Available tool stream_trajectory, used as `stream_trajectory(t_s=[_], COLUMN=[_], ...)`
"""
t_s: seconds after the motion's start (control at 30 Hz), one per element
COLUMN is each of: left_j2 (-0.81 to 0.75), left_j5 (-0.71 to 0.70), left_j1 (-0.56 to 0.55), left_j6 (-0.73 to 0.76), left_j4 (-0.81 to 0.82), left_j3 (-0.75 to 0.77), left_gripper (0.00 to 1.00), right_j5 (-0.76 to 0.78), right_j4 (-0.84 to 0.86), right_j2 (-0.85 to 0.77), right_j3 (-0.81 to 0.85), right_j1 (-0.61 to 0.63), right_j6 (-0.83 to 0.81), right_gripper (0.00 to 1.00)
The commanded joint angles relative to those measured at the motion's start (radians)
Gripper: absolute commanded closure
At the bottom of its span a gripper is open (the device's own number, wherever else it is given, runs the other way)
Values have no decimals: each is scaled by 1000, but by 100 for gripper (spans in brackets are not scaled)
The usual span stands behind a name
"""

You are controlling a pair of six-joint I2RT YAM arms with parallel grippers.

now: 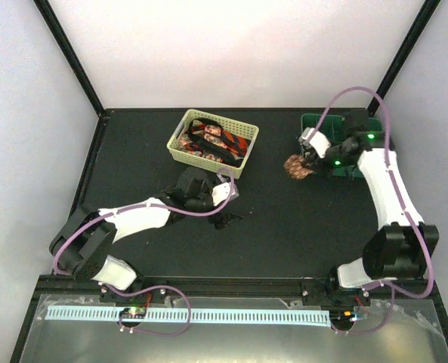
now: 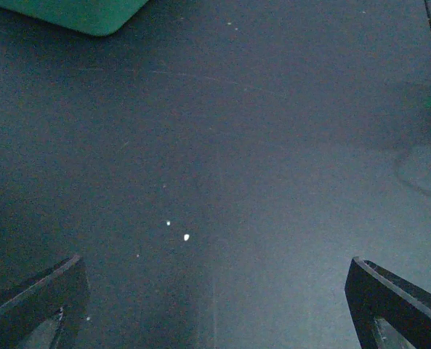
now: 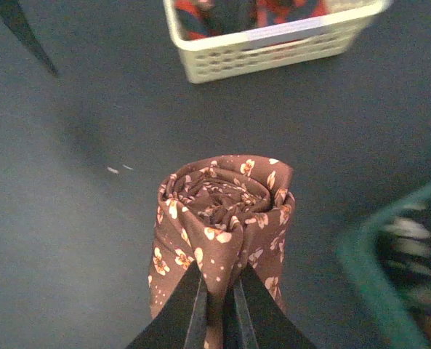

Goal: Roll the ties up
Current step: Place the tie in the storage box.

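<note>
A brown tie with small light flowers, wound into a tight roll point(image 3: 222, 211), is pinched at its outer layer by my right gripper point(image 3: 219, 305), which is shut on it. From above, the roll point(image 1: 295, 167) hangs off the right gripper point(image 1: 308, 160) just left of the green tray point(image 1: 357, 168). Red-and-black ties point(image 1: 216, 141) lie bunched in the pale yellow basket point(image 1: 180, 153). My left gripper point(image 1: 227, 212) stands below the basket, over bare mat. Its fingers point(image 2: 33, 302) are wide open with nothing between them.
The black mat point(image 1: 284, 234) covers the table, with black frame posts at its back corners. A corner of the green tray point(image 2: 77, 14) shows at the top of the left wrist view. The basket point(image 3: 273, 43) lies beyond the roll in the right wrist view, with the tray's rim point(image 3: 379, 251) to the right.
</note>
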Motion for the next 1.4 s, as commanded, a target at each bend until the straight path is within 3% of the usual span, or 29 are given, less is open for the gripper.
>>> stream_trajectory(t_s=[0.0,0.23,0.57,0.93,1.37], left_j2=[-26,-17,23,93,140], left_j5=[65,78,106,171,207], left_j1=[32,43,75,101,127], left_j6=[-4,-26,-47,-83,-108], left_j4=[-64,-64,-81,-69,-68], left_j3=[33,40,56,75,109], left_gripper=[1,1,1,1,1], right_j5=[158,218,207,206,217], right_j4=[-40,37,114,128,100], right_j2=[-81,29,283,466,575], right_j3=[66,197,359,424,433], right_j1=[-103,-292,-414,-414,-374], right_j6=[-431,-827,-1082,-1120,-1105], right_gripper=[98,98,98,98,98])
